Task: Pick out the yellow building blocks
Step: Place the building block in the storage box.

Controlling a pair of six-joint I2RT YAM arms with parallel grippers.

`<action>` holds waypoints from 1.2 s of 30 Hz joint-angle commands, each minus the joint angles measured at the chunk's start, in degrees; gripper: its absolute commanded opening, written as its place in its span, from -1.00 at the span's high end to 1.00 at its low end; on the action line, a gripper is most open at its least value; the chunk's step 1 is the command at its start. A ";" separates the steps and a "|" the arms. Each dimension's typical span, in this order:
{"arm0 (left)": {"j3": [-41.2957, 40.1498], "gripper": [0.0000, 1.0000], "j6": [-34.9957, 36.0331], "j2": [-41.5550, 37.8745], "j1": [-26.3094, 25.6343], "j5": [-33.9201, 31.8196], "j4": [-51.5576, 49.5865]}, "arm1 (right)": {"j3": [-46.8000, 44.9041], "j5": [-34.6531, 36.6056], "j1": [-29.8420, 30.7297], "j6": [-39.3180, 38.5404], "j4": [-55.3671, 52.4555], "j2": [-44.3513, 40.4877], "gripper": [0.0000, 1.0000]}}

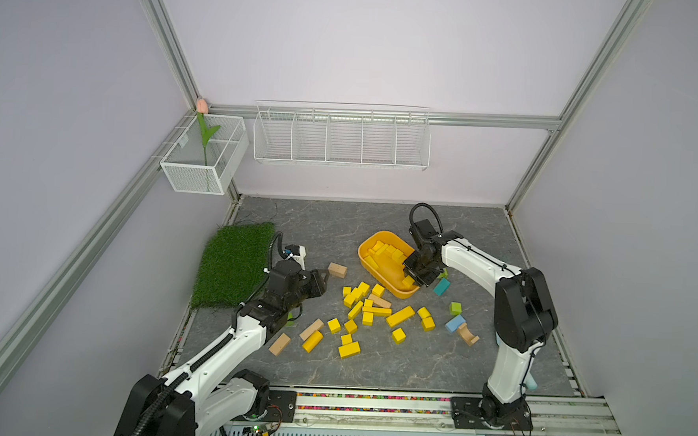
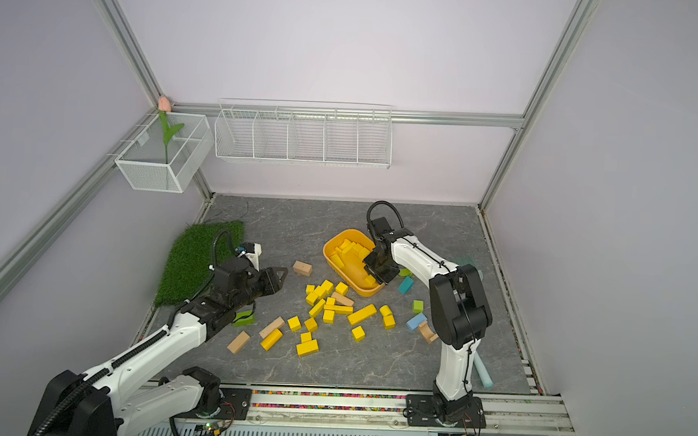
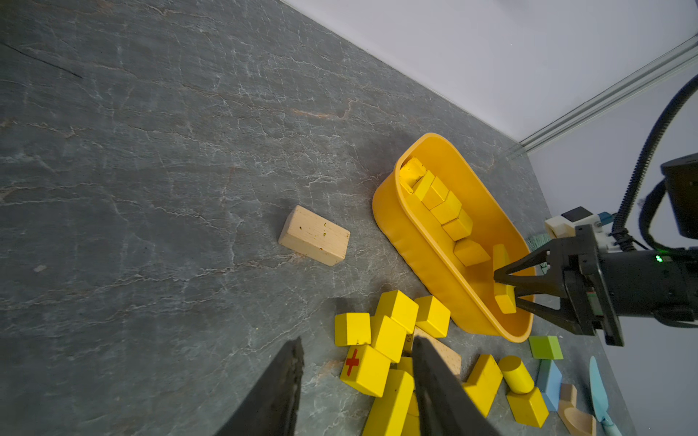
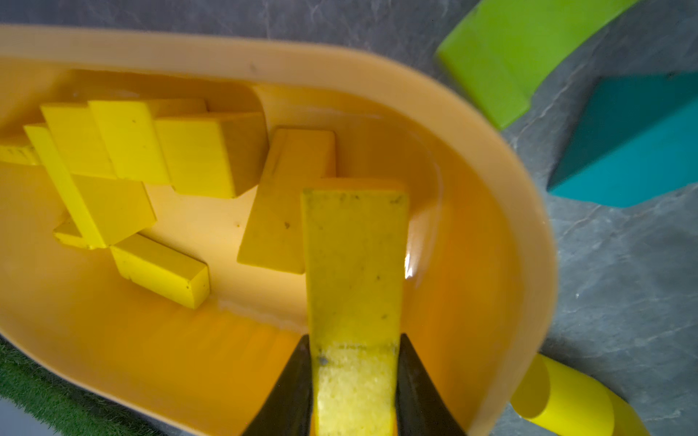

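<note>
Several yellow building blocks [image 1: 365, 306] lie scattered mid-table, one of them marked with a red cross [image 3: 364, 370]. More yellow blocks [image 4: 132, 143] lie inside the yellow-orange tub [image 1: 361, 256]. My right gripper [image 4: 353, 339] is shut on a long yellow bar [image 4: 353, 256], which hangs inside the tub's near end [image 4: 491, 124]. Both top views show the right gripper [image 1: 409, 280] [image 2: 370, 279] there. My left gripper [image 1: 324, 276] [image 3: 359, 341] hovers open just left of the loose pile, with nothing held.
Plain tan blocks [image 1: 337, 269] [image 1: 279, 343] lie around the left gripper. Teal [image 1: 441, 287], green [image 1: 455, 308] and blue [image 1: 454, 324] blocks and a tan arch [image 1: 468, 335] sit right of the pile. A grass mat [image 1: 232, 264] covers the left side.
</note>
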 commanded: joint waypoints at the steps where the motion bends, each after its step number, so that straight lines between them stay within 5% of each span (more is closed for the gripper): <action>1: -0.56 0.02 -0.69 -0.77 0.31 0.59 0.82 | 1.32 0.39 0.09 1.82 -1.77 0.67 0.54; 10: -0.67 0.02 -0.70 -0.84 0.55 0.88 0.94 | 3.97 0.76 -0.75 0.61 -2.90 3.83 0.42; 15: -0.77 0.02 -0.77 -0.78 0.56 0.92 0.93 | 7.03 2.05 -0.90 -2.77 -3.62 4.80 0.15; 23: -0.67 0.01 -0.87 -0.53 0.68 1.00 1.05 | 6.81 2.52 -1.34 -5.10 -3.60 2.79 -0.01; 36: -0.33 0.02 -0.86 0.10 0.74 1.24 1.00 | -3.39 3.33 0.89 -22.92 2.98 -15.42 -0.02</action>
